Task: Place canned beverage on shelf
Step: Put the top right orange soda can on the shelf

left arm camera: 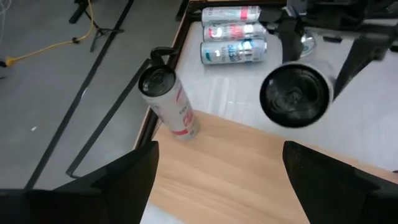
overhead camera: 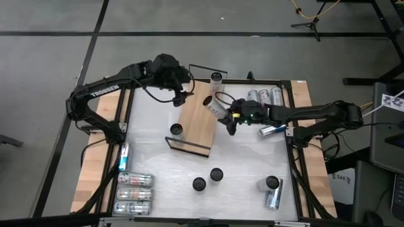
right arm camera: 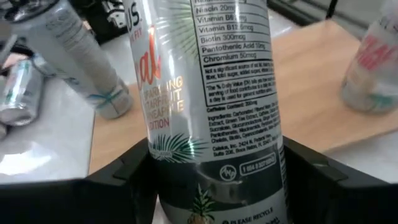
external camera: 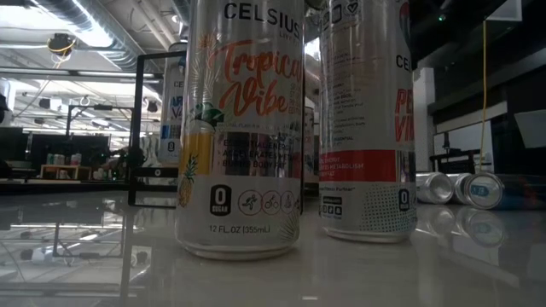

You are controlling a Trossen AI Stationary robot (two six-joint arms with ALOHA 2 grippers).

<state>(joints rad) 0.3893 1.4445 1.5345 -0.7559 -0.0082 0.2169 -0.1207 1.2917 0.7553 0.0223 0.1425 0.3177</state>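
Observation:
The shelf [overhead camera: 197,123] is a light-wood board with a black wire rail at each short end. One can [overhead camera: 216,79] stands at its far end [left arm camera: 166,99], another [overhead camera: 176,130] at its near end. My right gripper [overhead camera: 223,115] is shut on a silver can [overhead camera: 213,106] over the board's right edge [right arm camera: 211,93]. My left gripper [overhead camera: 181,96] hangs open above the board's far left side, its fingers [left arm camera: 118,180] wide apart with nothing between them. My right gripper pinches the can's lower wall [right arm camera: 186,158] between its two fingers, one on each side. The fingers [right arm camera: 311,171] come from the table's right, slanting down. The can is tilted, its dark end [left arm camera: 294,94] turned toward the left arm, and it looks clear of the board.
Three cans [overhead camera: 265,96] lie at the far right corner and one [overhead camera: 273,130] lies under the right arm. Two cans [overhead camera: 216,174] [overhead camera: 199,183] stand near the front, close in the low view [external camera: 243,128]. More cans [overhead camera: 134,180] lie at the near left, and one stands and one lies at the near right.

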